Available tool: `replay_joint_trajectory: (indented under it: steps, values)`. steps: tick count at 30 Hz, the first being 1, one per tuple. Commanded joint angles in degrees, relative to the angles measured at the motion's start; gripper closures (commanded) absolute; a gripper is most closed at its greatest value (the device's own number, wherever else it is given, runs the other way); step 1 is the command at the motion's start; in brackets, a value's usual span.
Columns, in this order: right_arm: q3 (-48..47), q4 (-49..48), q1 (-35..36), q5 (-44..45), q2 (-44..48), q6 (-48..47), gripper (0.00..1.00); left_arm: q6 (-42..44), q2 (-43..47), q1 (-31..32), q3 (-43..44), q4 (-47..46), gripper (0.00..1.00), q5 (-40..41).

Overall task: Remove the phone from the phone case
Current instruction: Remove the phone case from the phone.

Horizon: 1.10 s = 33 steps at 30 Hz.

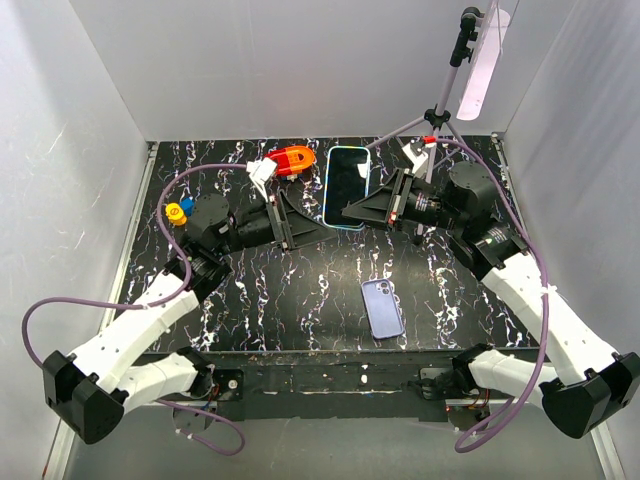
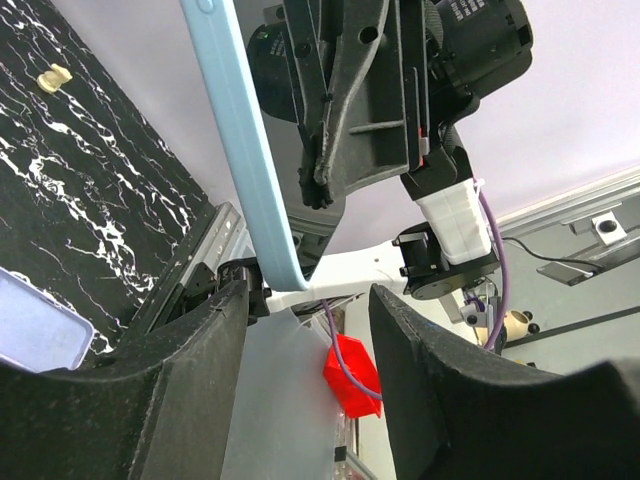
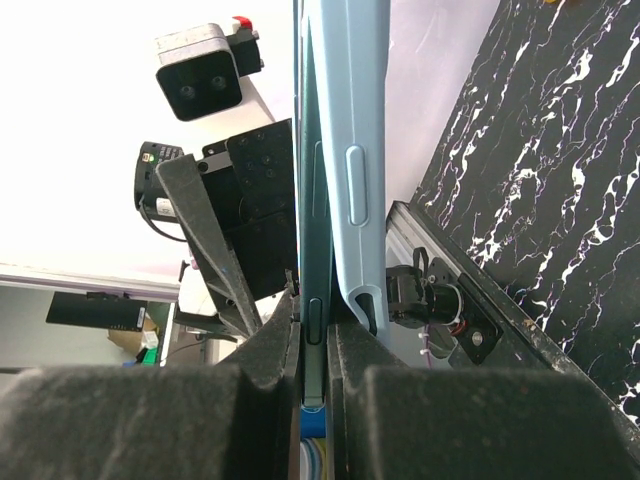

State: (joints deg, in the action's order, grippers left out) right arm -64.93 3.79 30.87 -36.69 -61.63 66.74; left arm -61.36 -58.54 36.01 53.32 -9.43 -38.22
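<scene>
We note both arms reaching in over the far half of the black, white-veined marble-patterned surface [image 1: 300,290] and meeting there. Between them, lifted clear of the surface, is the dark-screened phone [image 1: 347,185]. Its glass faces the overhead camera, and it is partly out of the pale-blue soft phone case [image 3: 352,120].

Right hand [image 3: 315,328]: pressed together on the phone's right long edge. Its wrist camera shows the phone's thin teal edge running straight down into the pinch between the two black fingers [image 3: 270,350]. The case lies alongside. Its near corner stands slightly off the phone and ends above the finger on that side, not inside the pinch.

Left hand [image 2: 310,300]: spread. In its wrist camera the case's rounded corner sits between the two fingers, close to one [image 2: 215,360] and well apart from the other. We cannot tell whether it touches the nearer finger.

Also on the surface:
- A lavender-blue empty phone [image 1: 383,307] case lies flat, open side up, toward the near edge and apart from both hands.
- A red-orange rounded object [image 1: 292,160] sits at the far edge, just left of the held phone.
- A small yellow-and-blue item [image 1: 180,211] rests by the left arm.
- A slim tripod [image 1: 440,110] stands at the far right corner.
</scene>
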Motion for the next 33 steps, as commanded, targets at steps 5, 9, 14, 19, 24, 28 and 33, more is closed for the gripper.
replay_joint_trajectory:
  steps: [5, 9, 14, 19, 24, 28, 33]
  values:
    - [-2.22, -4.67, 0.06, -2.07, 1.95, -0.82, 0.99, -0.95, -0.87, -0.15, 2.49, -5.07, 0.57, -1.69]
    - [-2.13, -4.67, 0.06, -2.51, 2.21, -0.65, 0.99, -1.83, -2.36, -0.15, 3.10, -6.74, 0.66, -2.47]
    - [-1.61, -4.58, 0.15, -3.56, 2.83, -0.38, 0.99, 0.45, -3.16, -0.15, 4.16, -5.69, 0.88, -3.88]
    - [-0.38, -4.15, 0.15, -7.34, 4.14, 0.06, 0.99, 10.45, -3.94, -0.50, 6.97, 0.28, 1.00, -6.07]
    - [1.46, -8.25, 0.06, -12.69, 4.76, 4.96, 0.99, 20.81, -4.65, -0.41, 7.59, 0.63, 1.00, -11.88]
    - [2.96, -15.65, -0.02, -14.99, 6.78, 11.91, 0.99, 33.65, -3.60, -0.68, 7.77, 15.82, 1.00, -5.84]
    - [6.38, -27.24, -0.02, -13.94, 8.80, 22.54, 0.99, 38.77, -4.91, -0.68, 4.87, 23.57, 1.00, 1.21]
